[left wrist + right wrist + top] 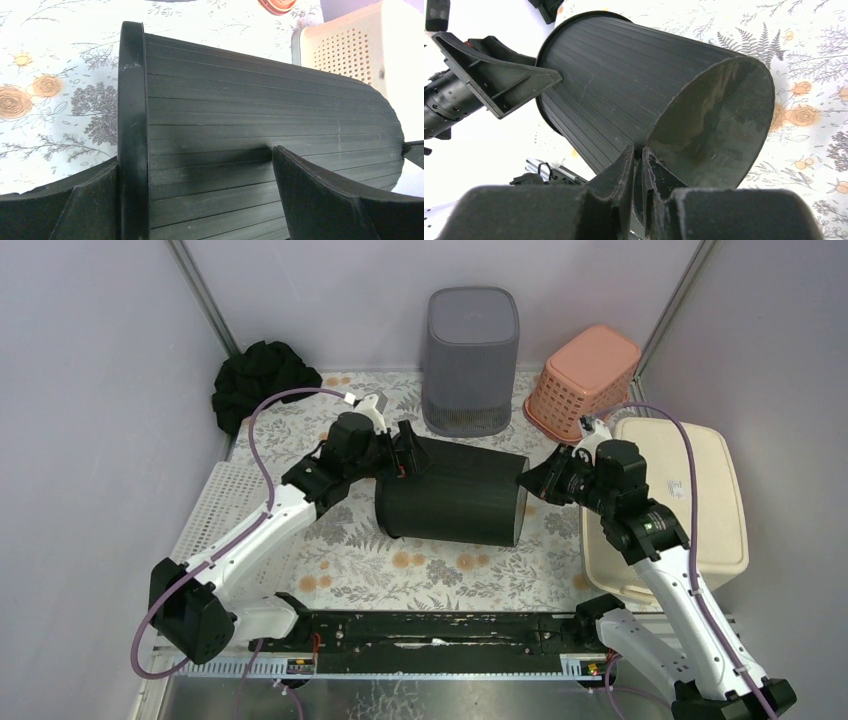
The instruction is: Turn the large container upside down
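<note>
The large container (450,505) lay on its side on the floral mat (440,565), left gripper (408,458) at its left end, right gripper (526,483) at its right

Left hand (408,453) spread wide; right hand (523,480) pinched nearly closed; both arms low, wrists inward

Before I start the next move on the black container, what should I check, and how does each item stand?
1. Right fingers clamped on the black container: ok, they pinch the edge of its near end.
2. Left fingers gripping: not ok, they stand wide open on either side of the rim band.
3. Container upside down: not ok, it lies on its side on the table.
4. Room behind: ok, the grey bin and pink basket stand apart from it.
5. Room on the right: cannot tell, the beige tub lies close under the right arm.
</note>
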Controlling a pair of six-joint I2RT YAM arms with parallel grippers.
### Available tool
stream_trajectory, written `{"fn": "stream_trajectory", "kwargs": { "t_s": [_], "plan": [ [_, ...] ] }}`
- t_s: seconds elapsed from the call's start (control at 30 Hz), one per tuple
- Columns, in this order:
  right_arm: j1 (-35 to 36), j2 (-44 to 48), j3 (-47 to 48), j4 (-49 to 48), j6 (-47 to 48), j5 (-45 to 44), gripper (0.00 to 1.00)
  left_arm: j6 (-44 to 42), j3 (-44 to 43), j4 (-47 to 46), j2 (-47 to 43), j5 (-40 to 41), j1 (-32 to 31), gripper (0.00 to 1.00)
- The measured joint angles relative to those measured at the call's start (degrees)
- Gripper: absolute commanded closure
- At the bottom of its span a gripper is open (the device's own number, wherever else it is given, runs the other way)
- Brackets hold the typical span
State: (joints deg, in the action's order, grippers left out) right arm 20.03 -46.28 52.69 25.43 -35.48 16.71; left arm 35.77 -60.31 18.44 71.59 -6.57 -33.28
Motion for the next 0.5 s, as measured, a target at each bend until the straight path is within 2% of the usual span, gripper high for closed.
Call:
{"fn": "stream_trajectory", "kwargs": {
  "t_s": [0.23, 0.5],
  "plan": [
    [-0.3, -0.8, 6.4, 5.2, 2.1, -2.1, 0.84, 4.0, 4.7, -9.9, 1.1, 0.7, -1.7, 0.00],
    [-0.4, -3.6, 11.9, 4.3, 2.8, -2.2, 0.84, 11.4, 13.7, -25.1, 1.0, 1.6, -2.4, 0.00]
  ]
}}
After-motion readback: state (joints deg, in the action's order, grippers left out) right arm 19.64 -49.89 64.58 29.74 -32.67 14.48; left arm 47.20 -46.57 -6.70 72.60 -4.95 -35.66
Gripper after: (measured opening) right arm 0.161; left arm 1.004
